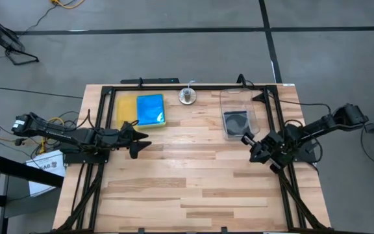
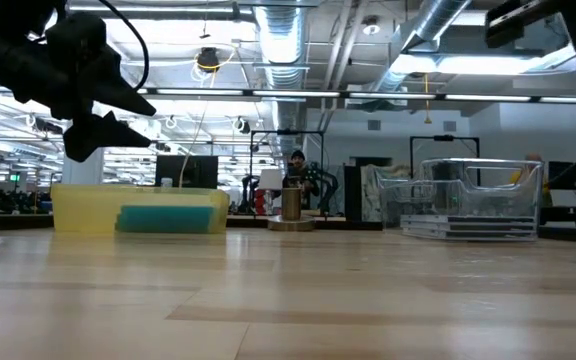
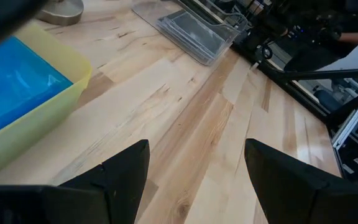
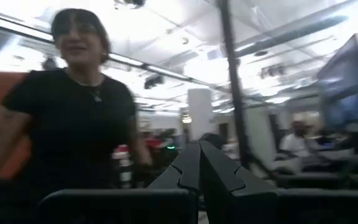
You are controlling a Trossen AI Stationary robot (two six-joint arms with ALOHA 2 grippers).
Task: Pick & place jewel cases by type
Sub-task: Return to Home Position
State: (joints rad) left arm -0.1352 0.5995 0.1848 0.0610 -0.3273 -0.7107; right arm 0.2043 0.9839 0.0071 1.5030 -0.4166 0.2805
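Observation:
A translucent blue jewel case [image 1: 150, 108] lies flat in the yellow tray [image 1: 126, 108] at the far left; it also shows in the left wrist view [image 3: 11, 87]. A clear jewel case with a black inside [image 1: 236, 121] lies in the clear tub [image 1: 240, 97] at the far right. My left gripper [image 1: 143, 142] hovers open just near of the tray, above bare wood [image 3: 194, 174]. My right gripper [image 1: 248, 142] is shut on nothing, raised near the tub's near end and pointing up into the room [image 4: 197, 168].
A small round metal object [image 1: 187, 96] stands at the far edge between tray and tub. Black frame rails [image 1: 96, 162] run along both table sides. The near half of the wooden table [image 1: 187, 195] is bare. A person in a black shirt [image 4: 79, 118] stands beyond the table.

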